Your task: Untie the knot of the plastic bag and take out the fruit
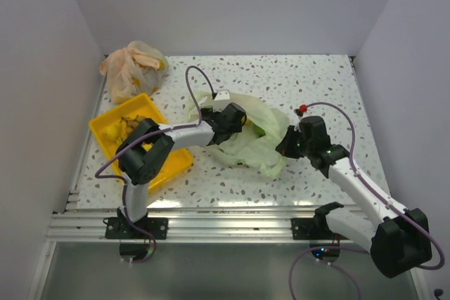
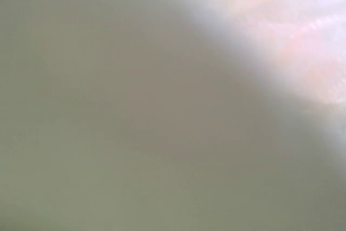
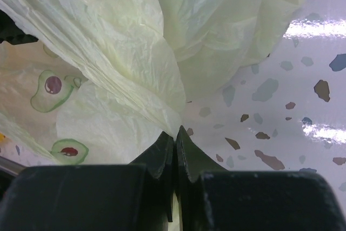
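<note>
Seemingly midway: the plastic bag (image 1: 256, 147) lies opened at desk (image 1: 316, 89) centre, right pincer (image 1: 285, 147) clenched on its 3 o'clock edge, left pincer (image 1: 239, 121) buried in its mouth, grip untellable, some fruit (image 1: 116, 128) already in the yellow tray (image 1: 184, 161) at 9 o'clock.

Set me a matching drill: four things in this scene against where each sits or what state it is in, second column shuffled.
1 plastic bag
2 yellow tray
3 orange-beige bag
4 right pincer

a far left corner
b shut on the plastic bag's edge
c middle of the table
d left side, midway back

Pairs: 1-c, 2-d, 3-a, 4-b
</note>
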Motion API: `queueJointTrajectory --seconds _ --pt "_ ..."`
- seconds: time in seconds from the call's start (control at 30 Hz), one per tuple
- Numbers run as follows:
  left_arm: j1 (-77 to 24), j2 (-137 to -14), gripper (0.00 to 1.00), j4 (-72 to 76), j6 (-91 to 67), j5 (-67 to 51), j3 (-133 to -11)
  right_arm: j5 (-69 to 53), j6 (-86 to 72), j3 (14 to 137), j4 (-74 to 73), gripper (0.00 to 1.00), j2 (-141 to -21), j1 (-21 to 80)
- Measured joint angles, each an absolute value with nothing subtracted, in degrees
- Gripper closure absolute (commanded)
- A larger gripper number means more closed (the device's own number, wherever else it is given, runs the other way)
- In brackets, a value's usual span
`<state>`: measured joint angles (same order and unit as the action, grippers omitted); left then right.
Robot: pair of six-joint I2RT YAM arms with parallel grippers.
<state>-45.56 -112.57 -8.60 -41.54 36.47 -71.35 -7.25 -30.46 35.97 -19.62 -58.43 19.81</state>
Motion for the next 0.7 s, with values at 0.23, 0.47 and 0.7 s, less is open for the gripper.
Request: queueJointTrajectory --seconds 0.23,0.47,0.7 --pt "-43.46 -112.4 0.0 -7.6 -44.62 36.88 -71.5 -7.44 -30.48 35.86 -19.07 1.0 -58.43 19.81" --pt "-43.24 -112.4 0.0 -4.67 -47.0 38.98 -73.78 -9.34 -30.68 35.86 -17.93 1.0 -58.43 19.81" --pt "-43.24 -114.13 0.01 -1.15 -47.83 41.25 -76.14 -11.55 -30.68 35.86 -16.95 1.0 -58.43 19.81"
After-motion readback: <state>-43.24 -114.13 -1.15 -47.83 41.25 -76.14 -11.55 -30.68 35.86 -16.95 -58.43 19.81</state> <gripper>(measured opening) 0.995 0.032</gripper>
